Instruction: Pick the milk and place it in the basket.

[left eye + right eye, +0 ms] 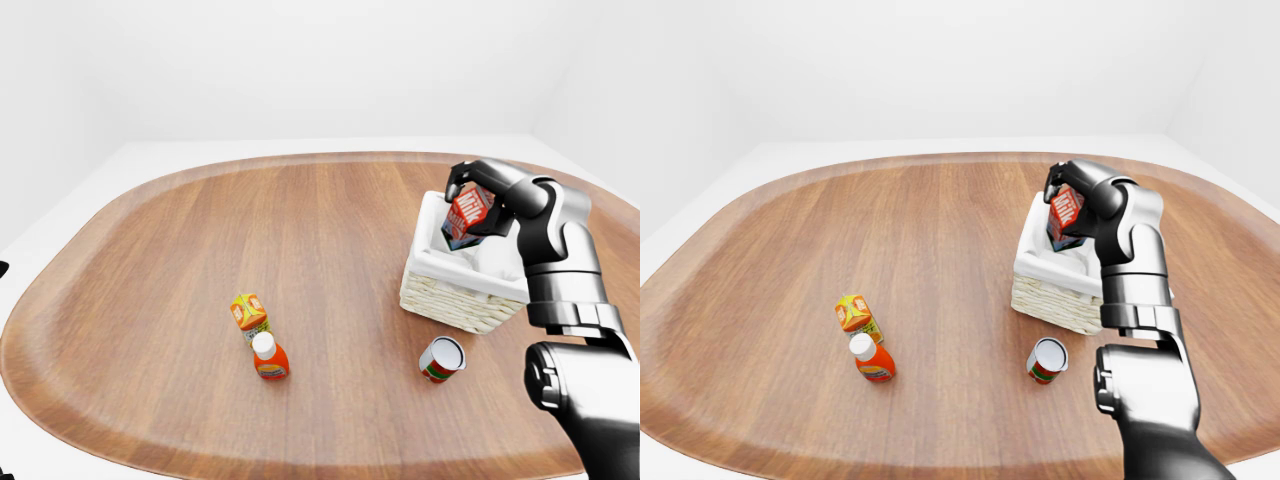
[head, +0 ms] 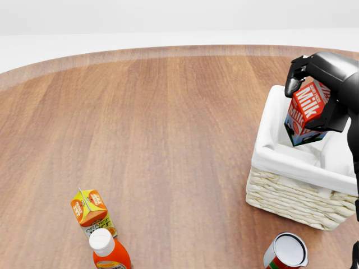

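The red and white milk carton is tilted, its lower end dipping inside the white-lined wicker basket at the right of the head view. My right gripper is shut on the carton from above; its black fingers curl over the carton's top left and the rest of the hand covers its right side. In the left-eye view the carton hangs over the basket's top-left part. Only black tips of my left hand show, at the left edge of the left-eye view.
An orange juice carton and an orange bottle with a white cap stand at the bottom left on the oval wooden table. A tin can lies just below the basket.
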